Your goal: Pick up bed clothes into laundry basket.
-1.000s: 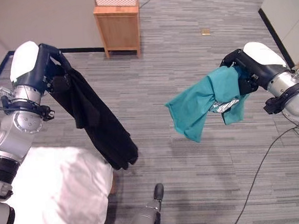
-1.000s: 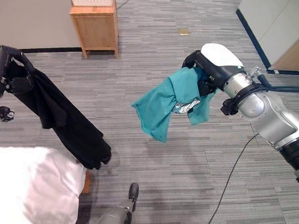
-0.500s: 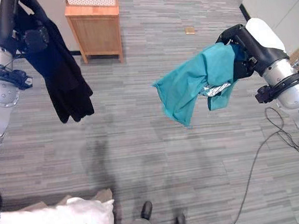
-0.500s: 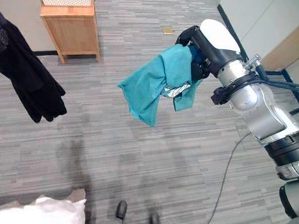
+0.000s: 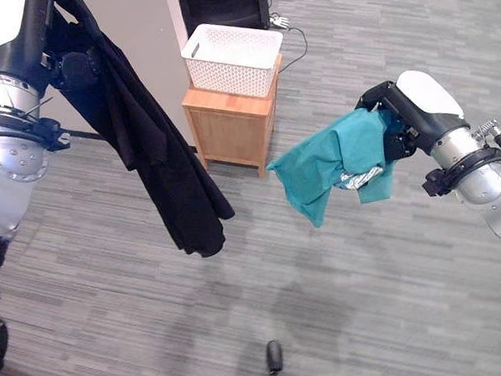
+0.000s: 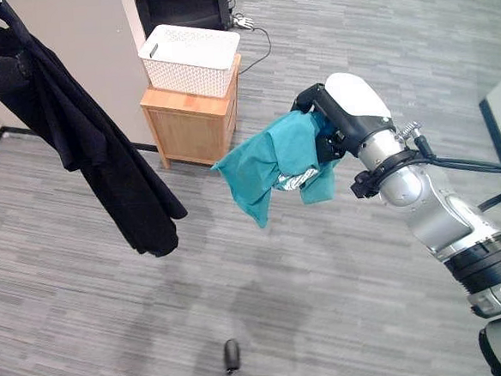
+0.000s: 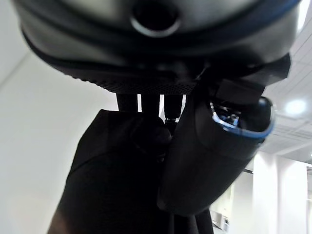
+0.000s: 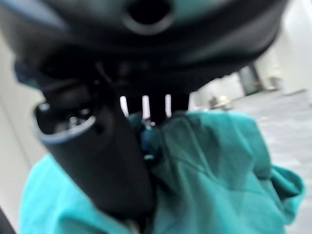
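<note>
A long black garment (image 5: 159, 173) hangs from my left hand (image 5: 67, 48), raised at the upper left; in the left wrist view the thumb (image 7: 214, 146) and fingers curl round the black cloth (image 7: 117, 190). My right hand (image 5: 392, 126), held out at the right, grips a teal garment (image 5: 330, 161) that droops to its left; the right wrist view has the thumb (image 8: 97, 156) pressed into the teal cloth (image 8: 209, 170). A white laundry basket (image 5: 233, 58) stands on a small wooden cabinet (image 5: 229, 127) ahead, between the two garments and farther away.
A beige wall panel (image 5: 137, 41) stands left of the cabinet. A dark chair base (image 5: 225, 2) sits behind the basket. Grey plank floor (image 5: 368, 274) lies open all around.
The view has swung up and away from the white bedding, bringing the basket on the cabinet fully into view and nearer. Both hands still hold their garments aloft.
</note>
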Robot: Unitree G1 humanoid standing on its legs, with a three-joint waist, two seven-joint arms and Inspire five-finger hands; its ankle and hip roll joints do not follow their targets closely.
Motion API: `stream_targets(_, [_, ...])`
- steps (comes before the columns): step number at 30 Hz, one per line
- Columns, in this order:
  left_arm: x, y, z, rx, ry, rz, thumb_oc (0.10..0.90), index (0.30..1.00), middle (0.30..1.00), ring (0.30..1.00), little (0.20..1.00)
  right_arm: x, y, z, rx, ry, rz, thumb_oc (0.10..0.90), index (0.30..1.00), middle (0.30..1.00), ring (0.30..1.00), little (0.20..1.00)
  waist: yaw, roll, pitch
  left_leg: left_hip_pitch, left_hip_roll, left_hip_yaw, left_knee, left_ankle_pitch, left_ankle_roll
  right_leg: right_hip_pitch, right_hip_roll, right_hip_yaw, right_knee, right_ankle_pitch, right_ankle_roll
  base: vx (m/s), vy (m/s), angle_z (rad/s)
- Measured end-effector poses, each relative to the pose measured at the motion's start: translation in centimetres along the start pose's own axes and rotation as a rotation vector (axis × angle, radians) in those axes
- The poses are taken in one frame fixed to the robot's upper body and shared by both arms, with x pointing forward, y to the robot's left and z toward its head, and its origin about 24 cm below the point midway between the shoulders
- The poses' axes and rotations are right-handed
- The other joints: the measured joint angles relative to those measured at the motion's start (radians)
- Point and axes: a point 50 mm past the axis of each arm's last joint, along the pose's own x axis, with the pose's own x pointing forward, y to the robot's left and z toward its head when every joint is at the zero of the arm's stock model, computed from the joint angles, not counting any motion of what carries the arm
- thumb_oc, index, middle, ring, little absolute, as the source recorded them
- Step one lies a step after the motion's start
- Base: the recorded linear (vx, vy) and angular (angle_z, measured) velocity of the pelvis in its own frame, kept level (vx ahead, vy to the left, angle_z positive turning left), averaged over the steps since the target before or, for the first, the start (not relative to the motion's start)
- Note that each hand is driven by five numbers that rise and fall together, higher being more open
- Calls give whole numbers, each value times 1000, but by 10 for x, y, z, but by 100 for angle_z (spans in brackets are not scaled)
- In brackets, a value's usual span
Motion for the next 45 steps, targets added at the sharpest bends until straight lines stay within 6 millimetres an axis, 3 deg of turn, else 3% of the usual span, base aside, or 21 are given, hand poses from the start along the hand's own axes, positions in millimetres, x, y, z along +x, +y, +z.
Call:
stream_targets(1, [-3,-1,-4,13,12,-14,400,300,300,300,300,1,1,1,15,-5,-13,400,300,300,300,300,5,-17,3,-37,-18,-1,-41,26,16,19,-5,-7,-1,-8,19,424,-22,-34])
stream_targets(2, [-15,-8,-14,1,51,-38,400,300,300,300,300,3,0,4,33,-11,-47,400,300,300,300,300,21,-49,2,-140,-111,-12,-117,96,56,30,-24,-11,21,-40,120,361,5,-36])
stream_targets(3, [-23,-23,-17,-32,78,-66,400,300,300,300,300,5,-9,3,33,-10,-87,400,300,300,300,300,42,11,18,-216,-136,-92,-232,274,128,-5,35,-66,137,-40,181,267,6,-39])
stream_targets(4, [-25,-28,-18,-33,91,-83,400,300,300,300,300,7,-14,4,31,-14,-107,400,300,300,300,300,56,87,41,-260,-98,-124,-213,439,165,-48,86,-131,267,-77,167,248,0,-40])
stream_targets(5, [-27,-34,-19,-35,97,-107,400,300,300,300,300,8,-10,2,57,-10,-125,400,300,300,300,300,63,107,44,-303,-83,-98,-104,456,117,-51,42,-213,311,-218,55,198,16,-76])
stream_targets(6, [-36,-49,-24,-79,146,-113,400,300,300,300,300,11,-6,1,51,-5,-120,400,300,300,300,300,110,40,1,-335,-140,-117,0,345,44,-94,-137,-226,252,-243,102,281,53,-46])
stream_targets(9, [-37,-61,-18,-121,138,-138,400,300,300,300,300,17,-15,-6,2,44,-138,400,300,300,300,300,104,35,19,-501,-203,-45,203,232,33,4,-163,-169,119,-183,113,274,110,-2])
stream_targets(11, [-35,-65,-13,-146,124,-136,400,300,300,300,300,16,-31,-10,-52,64,-171,400,300,300,300,300,140,93,6,-476,-200,-16,-183,414,128,106,-135,-142,31,-200,138,377,196,-29])
stream_targets(13, [-36,-69,-11,-159,125,-145,400,300,300,300,300,13,-32,-14,-90,80,-161,400,300,300,300,300,193,181,7,-380,-138,-6,-215,580,203,233,-67,-91,38,-255,218,214,136,-53])
stream_targets(14, [-35,-69,-9,-176,126,-120,400,300,300,300,300,9,-26,-16,-96,85,-158,400,300,300,300,300,168,138,15,-352,-180,-20,-215,578,195,238,-110,-95,86,-298,265,247,184,-24])
stream_targets(18, [-31,-74,1,-219,110,-116,400,300,300,300,300,4,-40,-17,-169,84,-186,400,300,300,300,300,110,124,25,-249,-213,-39,-215,459,211,231,-259,-172,46,-222,322,154,177,9])
stream_targets(21, [-27,-71,3,-218,101,-104,400,300,300,300,300,2,-51,-17,-205,84,-219,400,300,300,300,300,84,120,30,-205,-208,-74,-214,419,223,102,-286,-154,335,-202,348,180,88,7])
stream_targets(25, [-17,-67,9,-232,92,-72,400,300,300,300,300,2,-62,-2,-245,27,-265,400,300,300,300,300,41,173,62,-117,-161,-143,-214,371,208,16,-222,-140,249,-236,275,185,-58,33])
stream_targets(29, [10,-53,30,-273,39,15,400,300,300,300,300,2,-80,10,-291,-28,-330,400,300,300,300,300,-23,190,63,-110,-127,-259,-205,338,155,-89,-132,-119,-20,-46,242,203,-121,92])
stream_targets(32, [16,-55,40,-269,10,7,400,300,300,300,300,14,-79,18,-331,-57,-304,400,300,300,300,300,-11,111,29,-76,-175,-262,-202,293,89,-101,-196,-146,-55,128,148,112,-76,82])
stream_targets(33, [15,-56,41,-272,3,2,400,300,300,300,300,18,-79,22,-338,-74,-298,400,300,300,300,300,1,122,22,-86,-161,-247,-185,282,61,-97,-183,-151,-55,134,145,142,-3,34])
stream_targets(35, [16,-52,44,-280,-25,12,400,300,300,300,300,27,-82,33,-347,-112,-291,400,300,300,300,300,15,136,15,-99,-121,-156,-162,263,21,-82,-146,-159,-55,118,121,119,39,39])
stream_targets(38, [19,-54,50,-308,-45,13,400,300,300,300,300,32,-91,34,-341,-110,-285,400,300,300,300,300,16,113,28,-198,-120,-170,-23,222,-46,-64,-144,-122,-53,99,94,97,75,66])
stream_targets(39, [17,-56,53,-321,-53,3,400,300,300,300,300,32,-93,29,-340,-89,-278,400,300,300,300,300,16,101,35,-237,-125,-165,11,183,-14,-59,-150,-122,-53,95,88,218,82,90])
stream_targets(43, [-2,-73,66,-380,-106,-98,400,300,300,300,300,19,-84,-14,-274,96,-228,400,300,300,300,300,37,139,48,-286,-56,-187,-131,407,20,30,-104,-212,-35,10,116,102,96,53])
stream_targets(45, [-14,-78,72,-439,-128,-132,400,300,300,300,300,7,-80,-31,-227,151,-232,400,300,300,300,300,27,165,59,-268,-58,-226,-118,381,27,-13,-115,-229,137,-88,139,146,63,47])
